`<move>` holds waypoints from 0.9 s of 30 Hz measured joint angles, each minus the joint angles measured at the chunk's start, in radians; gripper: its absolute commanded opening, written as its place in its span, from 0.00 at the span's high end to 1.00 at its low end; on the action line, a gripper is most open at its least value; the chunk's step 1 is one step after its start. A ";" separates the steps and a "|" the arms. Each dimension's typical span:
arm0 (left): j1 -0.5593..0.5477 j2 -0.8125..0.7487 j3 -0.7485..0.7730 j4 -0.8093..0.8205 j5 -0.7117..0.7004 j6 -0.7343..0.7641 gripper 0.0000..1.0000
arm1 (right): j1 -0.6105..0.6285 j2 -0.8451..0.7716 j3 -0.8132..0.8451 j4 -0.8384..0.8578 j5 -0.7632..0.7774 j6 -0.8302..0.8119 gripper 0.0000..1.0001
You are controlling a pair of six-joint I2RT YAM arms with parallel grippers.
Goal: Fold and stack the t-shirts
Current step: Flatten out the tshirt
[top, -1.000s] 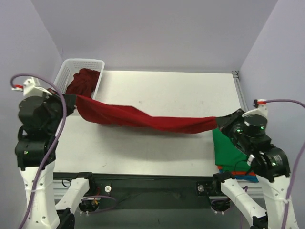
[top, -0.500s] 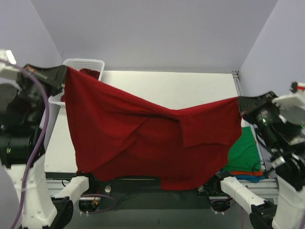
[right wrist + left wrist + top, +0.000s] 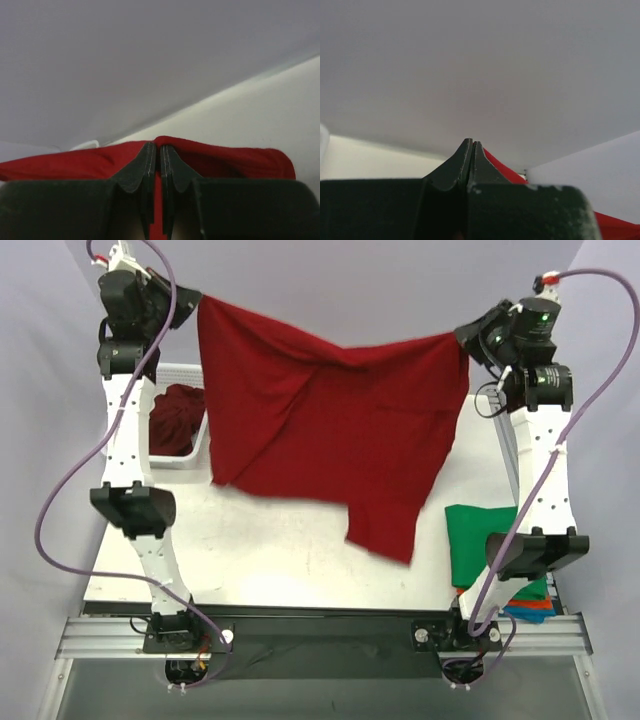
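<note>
Above the far edge of the table (image 3: 280, 550), a deep red t-shirt (image 3: 330, 430) hangs spread between both arms, one sleeve dangling over mid-table. Both arms stand tall and near-vertical, wrists high. The left gripper (image 3: 190, 302) is pinched tight on one top corner, the right gripper (image 3: 462, 335) on the other. Done: folded stack (image 3: 480, 540) at the near right corner, green on top. Left: this shirt unfolded; more red cloth (image 3: 172, 420) in the basket (image 3: 190, 370), far left corner.
</note>
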 measured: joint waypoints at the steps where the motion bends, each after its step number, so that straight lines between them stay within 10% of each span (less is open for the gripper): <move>1: 0.001 0.070 0.117 -0.011 0.007 -0.001 1.00 | -0.006 0.031 0.055 0.013 -0.017 0.005 1.00; 6: 0.042 0.086 0.176 0.032 0.076 -0.031 1.00 | -0.042 0.004 0.088 0.085 -0.060 0.023 1.00; 16: 0.081 -0.298 -0.512 0.138 0.096 -0.013 1.00 | -0.076 -0.307 -0.587 0.165 -0.086 0.046 1.00; 27: -0.039 -0.347 -1.131 0.054 -0.050 0.044 0.98 | -0.126 -0.177 -0.978 0.139 -0.097 0.019 0.87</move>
